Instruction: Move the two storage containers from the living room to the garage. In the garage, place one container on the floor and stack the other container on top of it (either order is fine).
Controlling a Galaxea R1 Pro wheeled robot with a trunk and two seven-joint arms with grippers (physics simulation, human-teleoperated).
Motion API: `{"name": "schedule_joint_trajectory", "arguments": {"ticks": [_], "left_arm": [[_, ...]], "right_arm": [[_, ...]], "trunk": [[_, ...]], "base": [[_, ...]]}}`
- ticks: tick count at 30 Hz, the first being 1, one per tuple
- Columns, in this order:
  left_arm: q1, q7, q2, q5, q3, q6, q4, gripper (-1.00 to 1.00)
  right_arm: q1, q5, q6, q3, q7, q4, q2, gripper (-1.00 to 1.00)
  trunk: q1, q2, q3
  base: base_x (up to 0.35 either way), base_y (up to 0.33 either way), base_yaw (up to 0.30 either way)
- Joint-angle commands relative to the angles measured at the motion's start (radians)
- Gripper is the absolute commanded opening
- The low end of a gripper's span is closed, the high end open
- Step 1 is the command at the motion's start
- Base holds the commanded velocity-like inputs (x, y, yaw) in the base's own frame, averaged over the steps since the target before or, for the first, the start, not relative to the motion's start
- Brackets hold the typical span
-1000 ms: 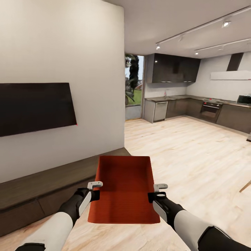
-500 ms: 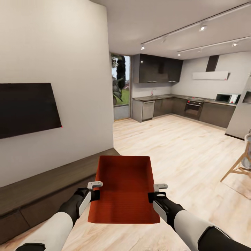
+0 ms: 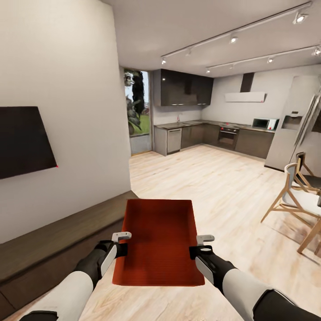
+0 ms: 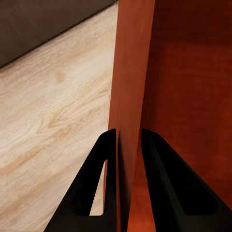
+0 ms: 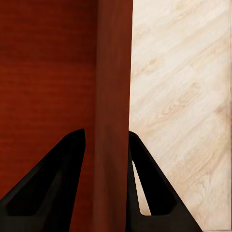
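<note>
Gripping opposite side walls, left tool point(image 3: 121, 243) and right tool point(image 3: 201, 245) clamp the storage container point(image 3: 158, 240) above the plank floor point(image 3: 232, 187); kitchen point(image 3: 209, 133) at 1 o'clock.

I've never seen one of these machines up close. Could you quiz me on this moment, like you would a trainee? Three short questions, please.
1. True or false: the storage container rests on the dark low cabinet.
2. Multiple choice: how is the container held? A) left end effector alone; B) right end effector alone; C) both, one on each side wall.
3. Fill in: beyond the wood plank floor lies a ___ with dark cabinets and an oven.

Key:
1. False; it is carried in the air in front of the robot.
2. C; each wrist view shows two fingers straddling a thin wall.
3. Kitchen.
</note>
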Motion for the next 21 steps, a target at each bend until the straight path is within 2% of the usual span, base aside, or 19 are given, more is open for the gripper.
{"name": "schedule_joint_trajectory", "arguments": {"ticks": [1,21], "left_arm": [[0.000,0.012,-0.001,-0.015,0.007,0.007,-0.002,-1.00],[0.000,0.012,-0.001,-0.015,0.007,0.007,-0.002,-1.00]], "right_arm": [[-0.001,0.000,0.006,0.002,-0.006,-0.012,0.005,-1.00],[-0.001,0.000,0.006,0.002,-0.006,-0.012,0.005,-1.00]], "trunk": [[0.000,-0.001,-0.001],[0.000,-0.001,-0.001]], "base": [[0.000,0.000,-0.243],[0.000,0.000,-0.243]]}}
